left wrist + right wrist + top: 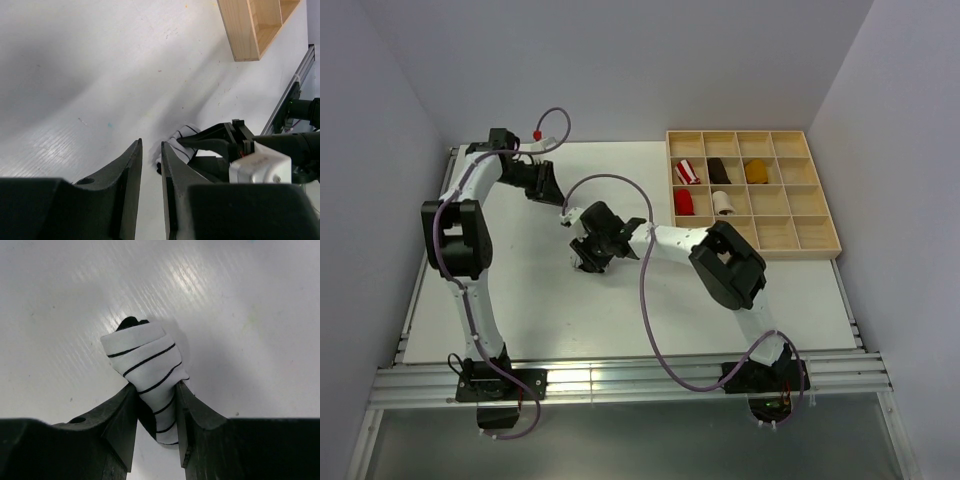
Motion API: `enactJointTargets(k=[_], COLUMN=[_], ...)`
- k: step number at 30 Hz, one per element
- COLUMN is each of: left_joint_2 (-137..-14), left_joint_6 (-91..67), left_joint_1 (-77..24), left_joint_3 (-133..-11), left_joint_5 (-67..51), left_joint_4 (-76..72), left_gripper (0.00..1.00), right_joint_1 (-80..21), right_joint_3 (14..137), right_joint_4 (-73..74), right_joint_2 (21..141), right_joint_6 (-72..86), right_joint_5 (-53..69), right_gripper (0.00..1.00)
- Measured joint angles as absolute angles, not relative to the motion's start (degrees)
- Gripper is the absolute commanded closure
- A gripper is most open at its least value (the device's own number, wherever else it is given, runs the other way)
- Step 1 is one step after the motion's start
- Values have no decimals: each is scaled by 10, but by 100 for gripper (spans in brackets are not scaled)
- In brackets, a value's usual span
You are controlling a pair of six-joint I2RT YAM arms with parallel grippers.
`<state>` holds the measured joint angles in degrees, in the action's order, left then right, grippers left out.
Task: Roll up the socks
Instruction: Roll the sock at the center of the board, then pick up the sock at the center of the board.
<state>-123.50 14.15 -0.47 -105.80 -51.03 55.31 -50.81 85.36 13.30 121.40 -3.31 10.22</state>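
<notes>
Two socks concern me, one of each kind. One striped sock (pixel 147 365), white with thin black lines and a black toe, lies on the white worktop (pixel 540 310). In the top view it is near the middle and mostly hidden under the right arm. One cream sock (pixel 724 203) with a brown band sits as a bundle in the wooden tray (pixel 800 251) at the right of the frame, in the third row from the top, second compartment from the left.

Four other bundles are in the tray. One red-and-white bundle (pixel 688 171), one dark brown bundle (pixel 719 171) and one mustard bundle (pixel 756 171) are in the second row. One red bundle (pixel 684 203) is just left of the cream sock.

In the right wrist view, the right fingers (pixel 120 415) press on the striped sock from both sides and pinch its lower part. The folded body and the black toe stick out beyond the tips, toward the top of the frame.

The left fingers (pixel 131 170) stand with a narrow gap between them, and I see nothing in it. The striped sock lies just beyond their tips, a little to the right.

In the top view this sock is well apart from every worktop edge and from the tray. The left fingers are near it, at its upper left. In the left wrist view, a tray corner shows at the upper right and a metal rail (pixel 292 87) runs along the worktop edge.
</notes>
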Motion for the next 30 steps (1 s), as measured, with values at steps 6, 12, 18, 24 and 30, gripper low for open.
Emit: enactJointTargets(k=[6, 12, 18, 24, 30], left_joint_2=[-1212, -1205, -1196, -1180, -1167], left_joint_6=[140, 143, 145, 155, 160], left_joint_1=[13, 34, 40, 40, 41], left_joint_3=[-1058, -1054, -1049, -1042, -1042], left_joint_5=[-506, -506, -506, -506, -510], left_joint_4=[553, 553, 556, 560, 568], left_gripper=[74, 74, 74, 74, 74], right_joint_1=[-497, -479, -456, -435, -417], right_joint_3=[853, 850, 846, 839, 840], right_joint_4=[169, 197, 225, 237, 237], right_joint_2=[1204, 1195, 1184, 1162, 1128], right_joint_6=[-14, 6, 21, 32, 40], right_joint_5=[117, 136, 154, 175, 192], right_gripper=[100, 100, 100, 100, 100])
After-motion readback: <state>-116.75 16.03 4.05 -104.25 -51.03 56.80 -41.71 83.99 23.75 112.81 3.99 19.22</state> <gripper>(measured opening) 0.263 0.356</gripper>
